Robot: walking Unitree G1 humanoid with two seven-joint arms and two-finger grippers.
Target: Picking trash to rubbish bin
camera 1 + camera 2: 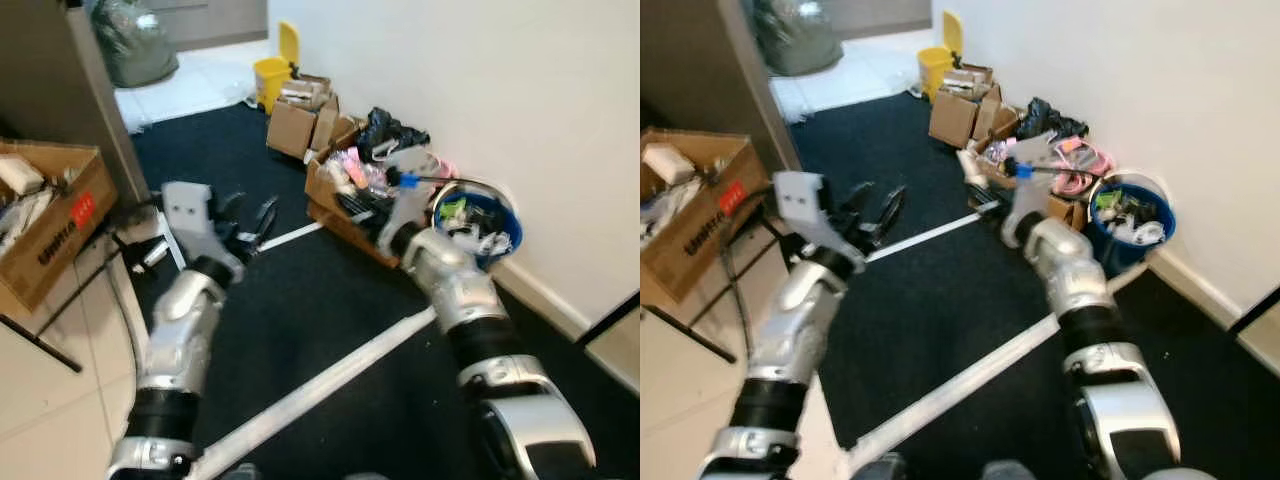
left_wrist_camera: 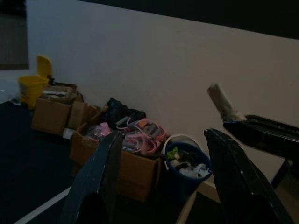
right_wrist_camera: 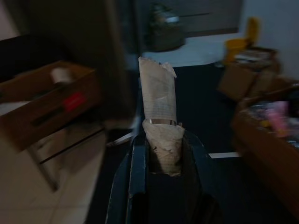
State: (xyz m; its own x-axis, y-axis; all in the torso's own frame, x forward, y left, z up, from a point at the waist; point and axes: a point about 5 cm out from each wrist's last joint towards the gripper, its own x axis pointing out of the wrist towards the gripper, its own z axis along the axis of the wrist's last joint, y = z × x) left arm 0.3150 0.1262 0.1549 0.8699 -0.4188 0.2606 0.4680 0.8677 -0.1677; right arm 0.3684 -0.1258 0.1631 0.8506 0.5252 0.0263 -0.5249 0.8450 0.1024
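Note:
A rolled scrap of beige paper (image 3: 160,112) stands upright between the fingers of my right gripper (image 3: 163,140), which is shut on it. That gripper (image 1: 987,188) is stretched out over the dark carpet, a little short of the blue rubbish bin (image 1: 1160,232). The bin stands against the white wall and holds white and green trash. My left gripper (image 1: 252,220) hovers open and empty over the carpet to the left. The left wrist view shows its two fingers (image 2: 100,177) spread wide, with the blue bin (image 2: 184,184) and the paper roll (image 2: 224,103) beyond them.
A cardboard box (image 1: 335,212) full of pink and mixed items stands next to the bin. More boxes (image 1: 295,122) and a yellow bin (image 1: 272,75) line the wall beyond. A large box (image 1: 55,225) sits left. White tape lines (image 1: 330,370) cross the carpet.

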